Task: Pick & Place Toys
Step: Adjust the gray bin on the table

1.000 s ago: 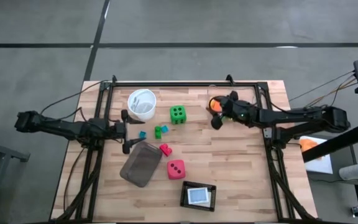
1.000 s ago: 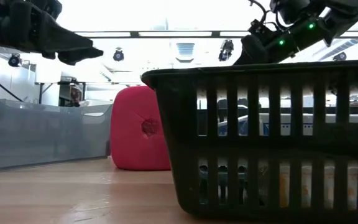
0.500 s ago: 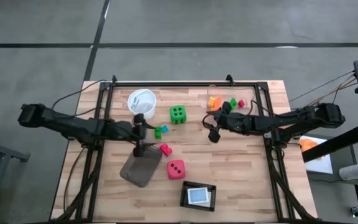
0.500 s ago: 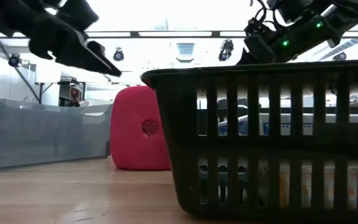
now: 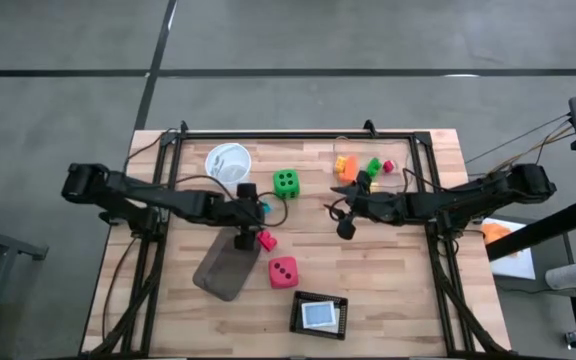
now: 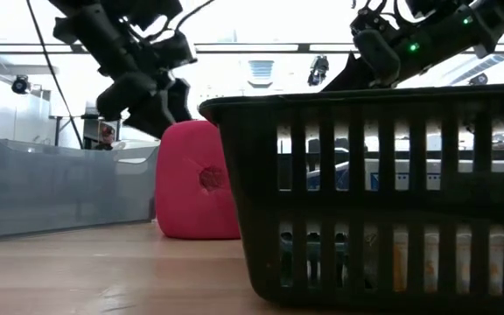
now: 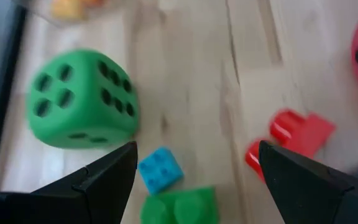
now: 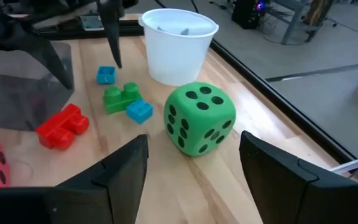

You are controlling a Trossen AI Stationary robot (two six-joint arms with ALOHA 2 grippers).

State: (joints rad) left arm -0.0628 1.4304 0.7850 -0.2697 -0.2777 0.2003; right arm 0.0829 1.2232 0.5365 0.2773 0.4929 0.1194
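A green brick, two blue bricks and a red brick lie mid-worktop, with the left end effector released directly above them. Beside them sits the green die. The right end effector, released and empty, hovers near the middle of the worktop.

No readable words, brands or printed numbers showed anywhere. The only markings were black dots on the green die, showing faces of four, five and six, and on the pink-red die.
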